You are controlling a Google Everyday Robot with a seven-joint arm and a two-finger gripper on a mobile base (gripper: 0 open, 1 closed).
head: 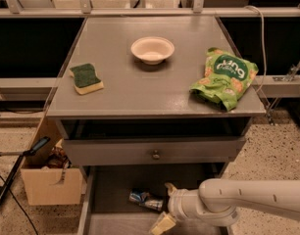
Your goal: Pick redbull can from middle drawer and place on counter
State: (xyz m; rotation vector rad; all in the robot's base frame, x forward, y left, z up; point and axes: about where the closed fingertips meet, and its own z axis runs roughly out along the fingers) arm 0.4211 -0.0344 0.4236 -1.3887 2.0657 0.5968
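The redbull can (145,199) lies on its side on the floor of the open middle drawer (115,190), below the counter. My gripper (165,205) reaches into the drawer from the right, its fingers spread on either side of the can's right end. One fingertip (169,187) is behind the can, the other (162,224) in front. The counter (140,82) is the grey top of the cabinet, above.
On the counter are a green-and-yellow sponge (86,78) at left, a white bowl (152,49) in the middle and a green chip bag (225,77) at right. A closed drawer with a round knob (155,155) is above the open one. A cardboard box (47,173) stands on the floor at left.
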